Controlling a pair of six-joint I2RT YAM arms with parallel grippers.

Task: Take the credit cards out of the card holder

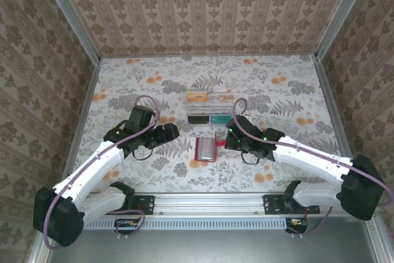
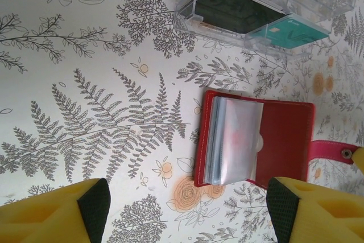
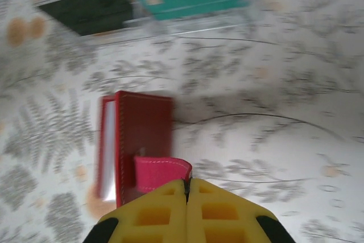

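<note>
Left wrist view: our left tool [image 2: 187,204] is released. Its 2 yellow fingers [image 2: 51,214] stand wide apart at the bottom corners, with bare floral counter [image 2: 85,83] between them. Just beyond the tips lies the red card holder [image 2: 284,140], open on the counter with its right cover standing up. Its clear sleeves [image 2: 239,140] are fanned over the left half, and no credit cards are tucked inside them. The pink closing tab [image 2: 333,152] stretches off to the right. In the right wrist view our right tool [image 3: 186,183] is clenched, its 2 pads pressed together. The tab's end curls up against their seam, and it is pinched there. Farther out sits a clear tray [image 2: 190,12], apart from the card holder, with a dark card [image 2: 233,9] and a green card [image 2: 290,29] in neighbouring compartments. From the top external view, the card holder [image 1: 207,149] lies mid-counter between the left tool [image 1: 169,132] and the right tool [image 1: 229,140], with the tray [image 1: 209,108] behind it.
</note>
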